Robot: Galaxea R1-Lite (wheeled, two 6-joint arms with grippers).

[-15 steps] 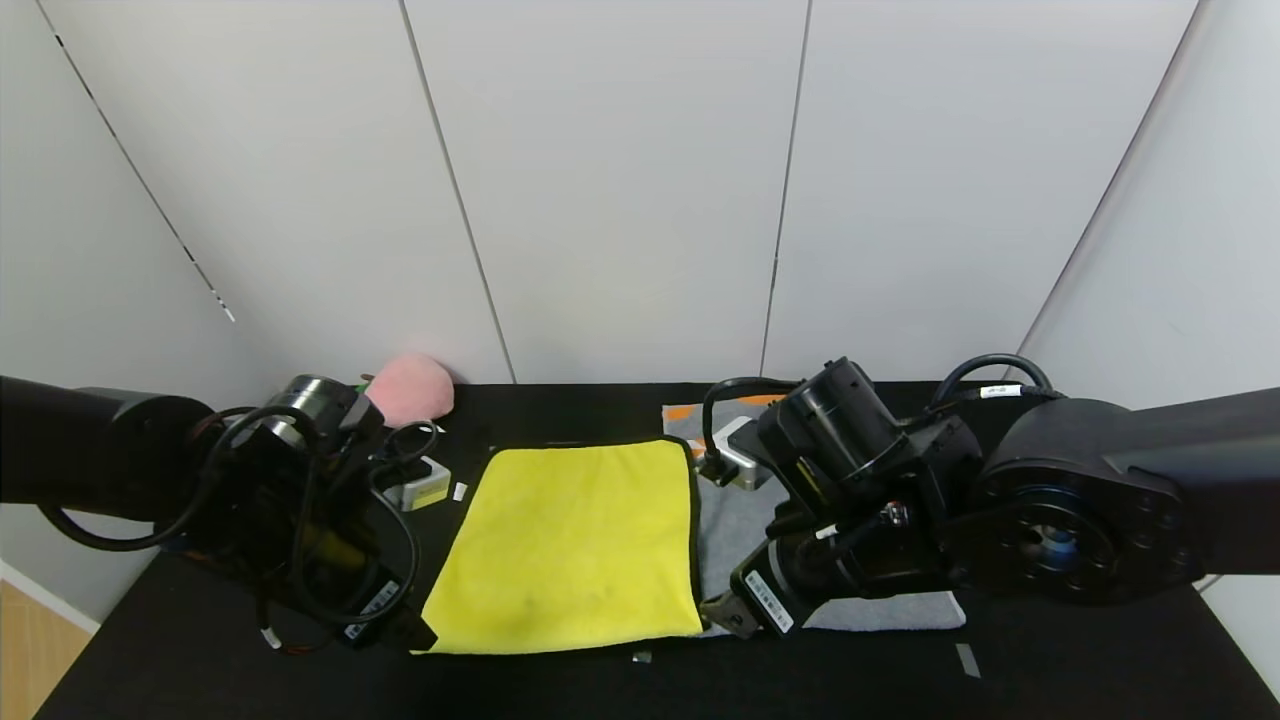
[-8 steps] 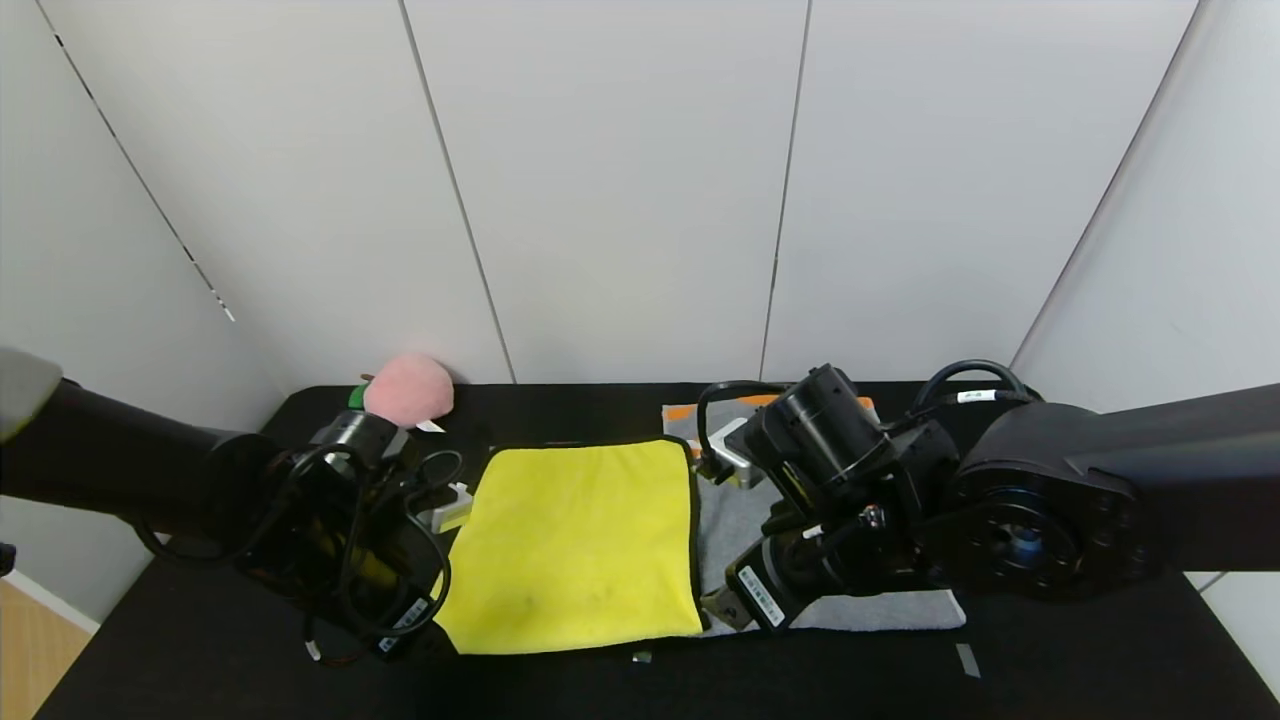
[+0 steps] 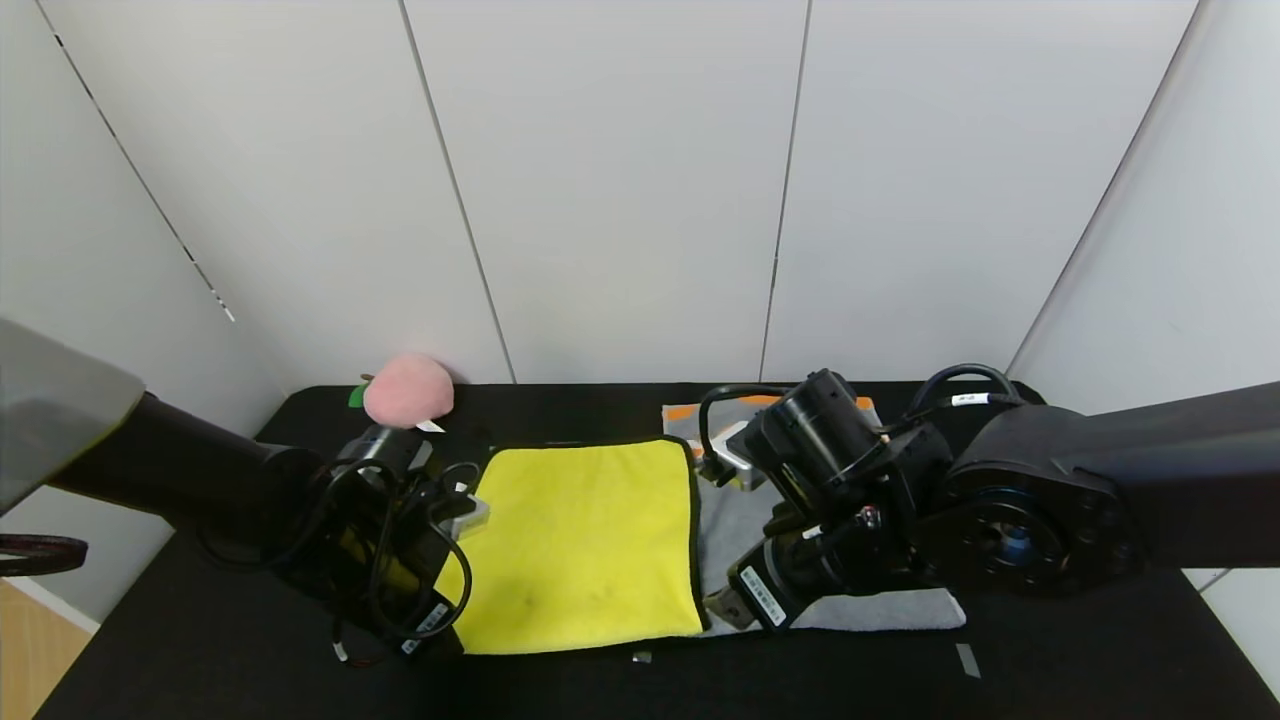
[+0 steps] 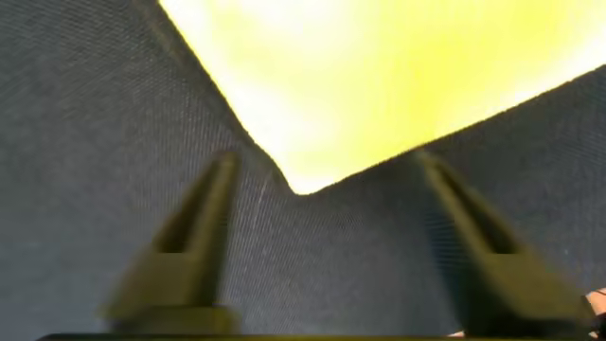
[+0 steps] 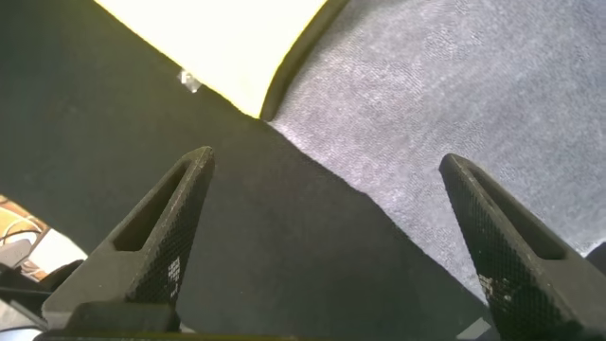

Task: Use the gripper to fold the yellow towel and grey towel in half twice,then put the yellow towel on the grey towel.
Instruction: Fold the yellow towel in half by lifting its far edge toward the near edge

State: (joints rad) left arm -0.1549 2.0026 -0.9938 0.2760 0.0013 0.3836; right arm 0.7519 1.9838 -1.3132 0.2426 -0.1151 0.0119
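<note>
The yellow towel lies flat in the middle of the black table. To its right the grey towel is spread out, its left edge under the yellow one and much of it hidden by my right arm. My left gripper is low at the yellow towel's near left corner. In the left wrist view that gripper is open, and the corner lies between its fingers, not pinched. My right gripper is open over the table at the yellow towel's near right corner, with the grey towel beside that corner.
A pink plush peach sits at the back left against the wall. Small bits of white tape lie near the table's front edge. White wall panels close in the back and both sides.
My left arm has moved down to the yellow towel's near left corner. The right arm has shifted slightly left. Neither towel has moved.
</note>
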